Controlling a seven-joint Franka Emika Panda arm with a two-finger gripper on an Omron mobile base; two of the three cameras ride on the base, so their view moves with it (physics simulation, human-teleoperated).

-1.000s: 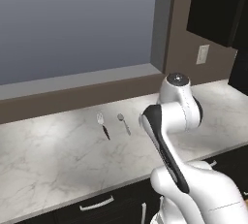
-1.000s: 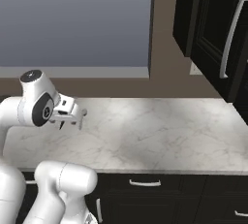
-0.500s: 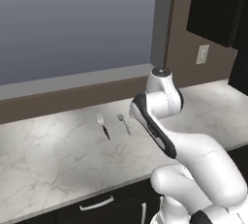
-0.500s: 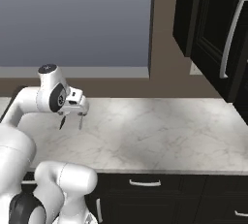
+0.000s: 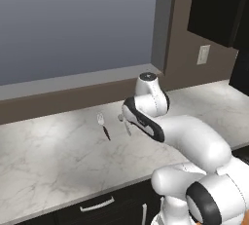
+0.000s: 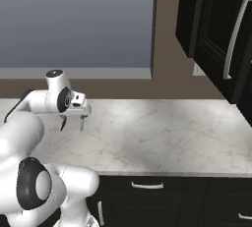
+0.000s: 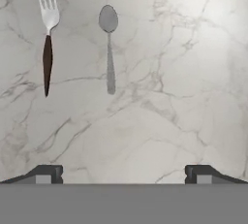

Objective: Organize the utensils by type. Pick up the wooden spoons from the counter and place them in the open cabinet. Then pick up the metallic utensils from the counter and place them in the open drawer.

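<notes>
hovering spread-apart claw (image 7: 123, 173) over dark-handled fork (image 7: 47, 39) beside all-silver spoon (image 7: 109, 48) on veined marble counter (image 7: 184, 72)

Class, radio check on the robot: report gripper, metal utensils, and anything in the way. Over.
Gripper open, empty, above the counter. Fork and silver spoon lie side by side, apart, untouched. Nothing between gripper and them.

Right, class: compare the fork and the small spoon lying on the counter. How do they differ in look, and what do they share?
The fork has tines and a dark handle; the spoon has an oval bowl and is silver all over. In the hand view the fork reaches a little further at both ends than the spoon. Both lie flat on the marble counter, side by side, parallel and apart, heads pointing the same way.
</notes>
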